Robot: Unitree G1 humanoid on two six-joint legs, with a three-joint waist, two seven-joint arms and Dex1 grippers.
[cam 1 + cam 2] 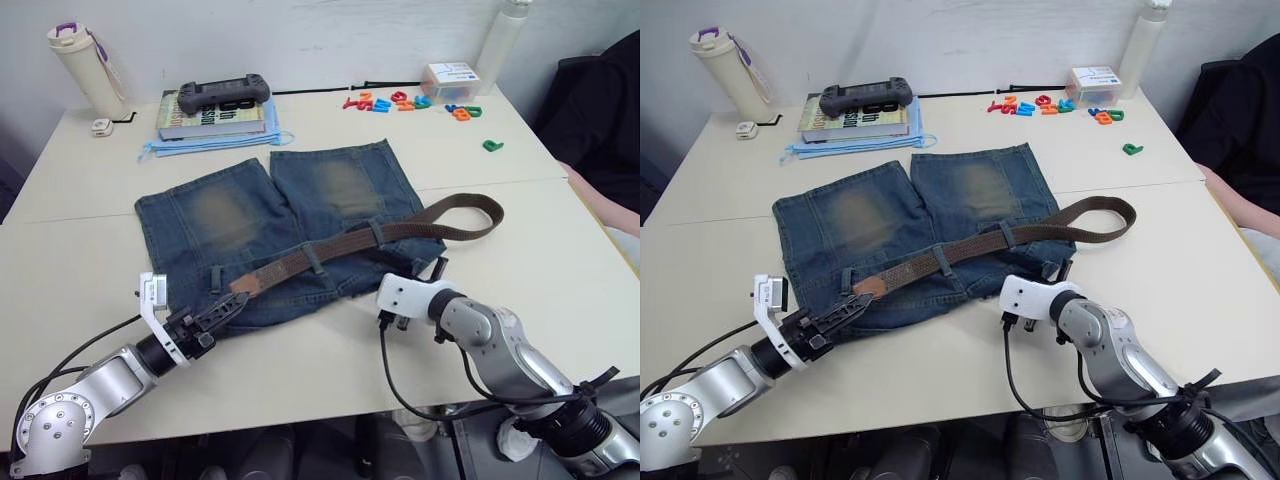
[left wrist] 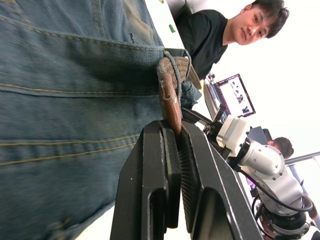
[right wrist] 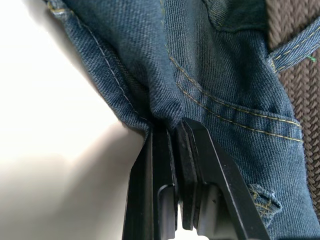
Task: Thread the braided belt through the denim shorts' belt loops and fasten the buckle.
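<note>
The denim shorts (image 1: pixel 220 215) lie flat on the table, waistband towards me. The braided belt (image 1: pixel 340 247) crosses the waistband under two belt loops (image 1: pixel 313 258) and curls back in a bend at the right (image 1: pixel 488 214). My left gripper (image 1: pixel 235 300) is shut on the belt's tan tip (image 2: pixel 170 102) at the left end of the waistband. My right gripper (image 3: pixel 172 127) is shut on a fold of the shorts' waistband edge, beside a loop (image 3: pixel 292 47) that crosses the belt. The buckle is hidden.
Behind the shorts lie a stack of books with a game controller (image 1: pixel 222 96), a bottle (image 1: pixel 85 65), coloured letters (image 1: pixel 400 101) and a small box (image 1: pixel 448 78). A person in black (image 1: pixel 600 100) sits at the table's right edge.
</note>
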